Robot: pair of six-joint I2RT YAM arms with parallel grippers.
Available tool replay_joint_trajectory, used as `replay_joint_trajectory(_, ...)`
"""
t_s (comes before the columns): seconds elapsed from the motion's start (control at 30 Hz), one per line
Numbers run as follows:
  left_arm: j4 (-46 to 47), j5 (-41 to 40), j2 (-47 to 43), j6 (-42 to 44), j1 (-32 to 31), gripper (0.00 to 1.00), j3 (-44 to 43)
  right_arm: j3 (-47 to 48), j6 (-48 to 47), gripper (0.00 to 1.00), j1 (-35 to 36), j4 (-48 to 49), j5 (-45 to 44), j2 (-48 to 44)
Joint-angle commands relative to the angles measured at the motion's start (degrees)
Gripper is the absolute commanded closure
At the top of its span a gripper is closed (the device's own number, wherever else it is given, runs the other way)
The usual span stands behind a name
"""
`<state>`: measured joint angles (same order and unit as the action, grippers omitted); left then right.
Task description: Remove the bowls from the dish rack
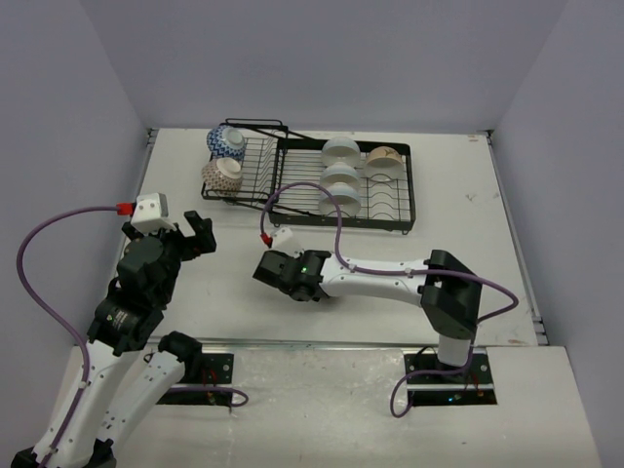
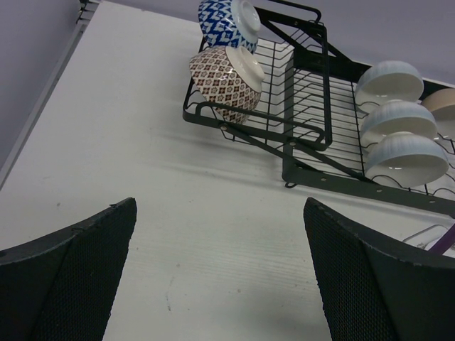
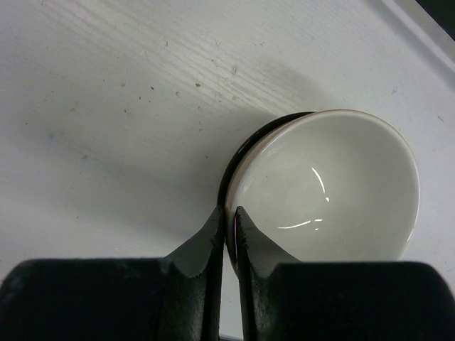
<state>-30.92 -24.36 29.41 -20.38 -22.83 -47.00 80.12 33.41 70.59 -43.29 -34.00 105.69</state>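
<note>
Hovering at the lower left of the top view, the left gripper [image 2: 220, 280] gapes wide, nothing between its jaws, above the table [image 1: 224, 288]. Centre frame, the right gripper [image 3: 227, 217] is pinched tight on the rim of a cream bowl [image 3: 327, 192] with a dark outside; whether it touches the table I cannot tell. Along the top, the dish rack [image 1: 388, 202] carries a blue-patterned bowl [image 1: 226, 143] and a brown-patterned bowl [image 1: 222, 175] at its left end, then three white bowls [image 1: 339, 175] and a tan bowl [image 1: 383, 159] further right.

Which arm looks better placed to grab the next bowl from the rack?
Left, probably. The left gripper is open, empty and facing the blue patterned bowl and brown patterned bowl on the dish rack. The right gripper is busy, shut on the rim of a cream bowl.
</note>
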Motion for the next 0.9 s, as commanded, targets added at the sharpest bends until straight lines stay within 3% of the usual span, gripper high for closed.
replay_joint_trajectory(0.0,2.27,0.37,0.21,0.78,0.33,0.00,0.33,-0.31,1.04,0.88,0.43,2.24,-4.32,-3.91)
replay_joint_trajectory(0.27,2.27,0.37,0.21,0.78,0.33,0.00,0.33,-1.02,0.87,0.78,0.60,2.51,-3.97,-6.28)
replay_joint_trajectory(0.43,2.26,0.37,0.12,0.78,0.33,0.00,0.33,-0.49,0.34,0.77,0.87,1.98,-3.71,-6.20)
replay_joint_trajectory(0.53,2.18,0.37,0.12,0.78,0.33,0.00,0.33,-0.49,-0.10,0.81,0.96,1.98,-3.44,-4.97)
replay_joint_trajectory(0.63,2.26,0.37,0.03,0.78,0.33,0.00,0.33,0.65,-0.10,0.94,0.87,0.75,-3.44,-2.95)
replay_joint_trajectory(0.87,2.26,0.28,-0.05,0.78,0.24,0.00,0.42,0.92,-0.36,0.97,0.87,0.57,-2.83,-3.03)
